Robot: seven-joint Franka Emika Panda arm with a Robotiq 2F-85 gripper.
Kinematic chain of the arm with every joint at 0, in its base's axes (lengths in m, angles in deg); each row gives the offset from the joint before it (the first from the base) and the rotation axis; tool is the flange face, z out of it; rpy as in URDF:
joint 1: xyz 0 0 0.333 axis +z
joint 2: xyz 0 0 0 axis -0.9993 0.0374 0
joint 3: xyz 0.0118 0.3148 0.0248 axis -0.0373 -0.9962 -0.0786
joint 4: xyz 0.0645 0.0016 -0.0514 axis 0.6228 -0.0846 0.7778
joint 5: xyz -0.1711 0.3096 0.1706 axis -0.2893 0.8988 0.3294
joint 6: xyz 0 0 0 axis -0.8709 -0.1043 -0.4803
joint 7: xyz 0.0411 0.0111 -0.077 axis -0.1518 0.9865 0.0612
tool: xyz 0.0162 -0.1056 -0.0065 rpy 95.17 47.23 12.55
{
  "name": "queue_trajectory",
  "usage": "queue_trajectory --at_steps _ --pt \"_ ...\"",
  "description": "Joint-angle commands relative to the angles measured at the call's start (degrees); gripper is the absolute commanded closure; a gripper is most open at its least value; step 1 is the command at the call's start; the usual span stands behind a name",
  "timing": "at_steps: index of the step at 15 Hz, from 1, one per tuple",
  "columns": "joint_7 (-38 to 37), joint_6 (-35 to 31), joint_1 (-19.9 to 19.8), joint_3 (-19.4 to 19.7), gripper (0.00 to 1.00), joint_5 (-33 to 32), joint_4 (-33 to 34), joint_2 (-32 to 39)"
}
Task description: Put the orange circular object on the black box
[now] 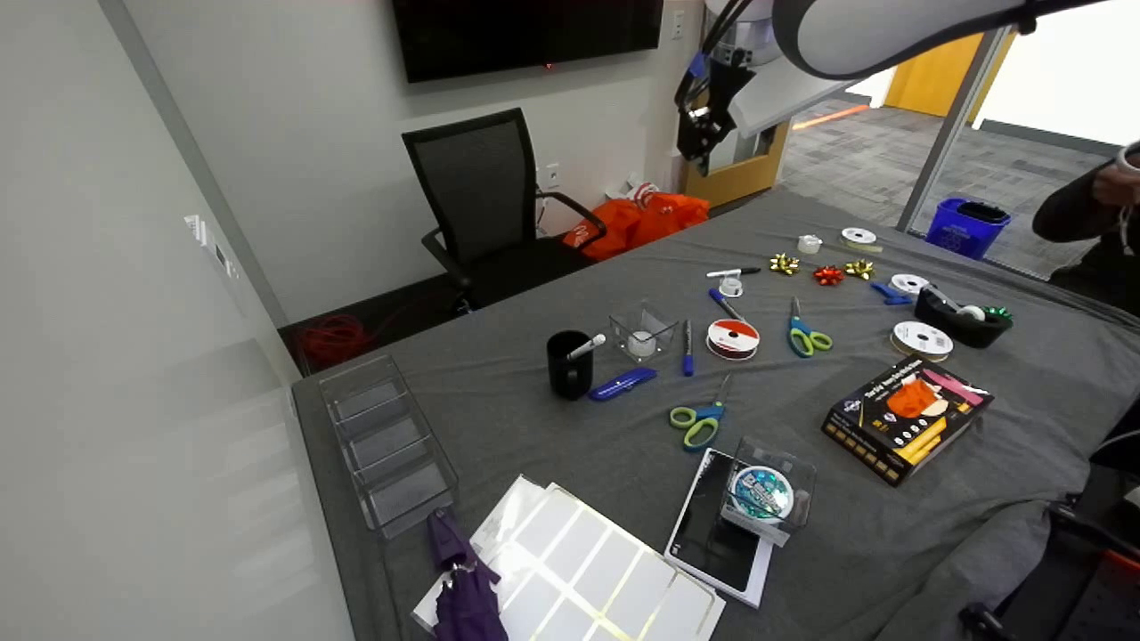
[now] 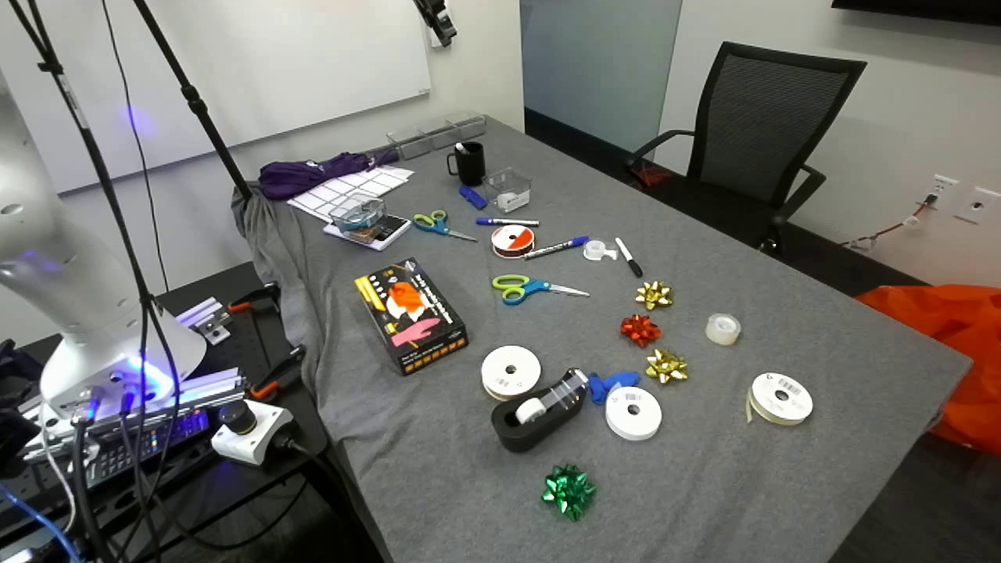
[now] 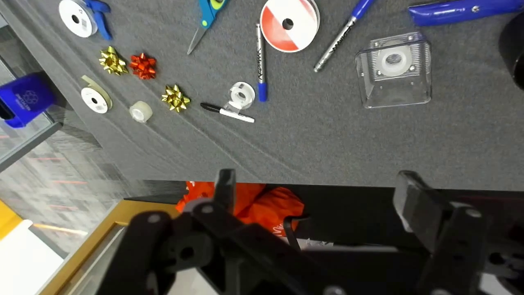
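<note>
Orange and white, the holed disc (image 3: 298,25) lies flat.

Clear Above, Crowded Beside

Slim silver-and-blue markers (image 3: 260,62) flank the round orange-and-white spool (image 1: 733,336). Bare grey cloth (image 2: 465,271) leads to the rectangular black cardboard box (image 2: 410,311) near two green-and-blue-handled metal scissors (image 2: 536,286); its top lies clear.

Past the table (image 3: 307,139), the bin (image 3: 24,102) bears a recycling sign (image 3: 30,97), and white letters (image 3: 278,228) on the orange bag (image 3: 284,205) seem to read "Mic". On the table, the black box (image 1: 908,418) carries white lettering and smaller print, the markers (image 3: 260,61) dark lettering and the spools (image 2: 633,422) dark print, all too small or blurred to read.
</note>
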Motion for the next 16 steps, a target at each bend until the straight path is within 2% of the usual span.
queue_trajectory --at_steps 1,3,7,10,14,16 --pt "0.4 0.1 1.7 1.8 0.0 0.6 0.3 0.0" --pt "0.4 0.1 1.9 1.8 0.0 0.5 0.3 0.0" --pt "12.7 -8.1 -2.0 1.8 0.0 13.4 -1.9 0.3" --pt "20.4 -10.3 -3.5 3.1 0.0 22.3 -2.1 1.9" --pt "23.8 -12.3 -4.6 5.1 0.0 27.2 -1.8 5.6" --pt "24.6 -15.4 -5.3 5.8 0.0 29.1 -3.4 6.7"
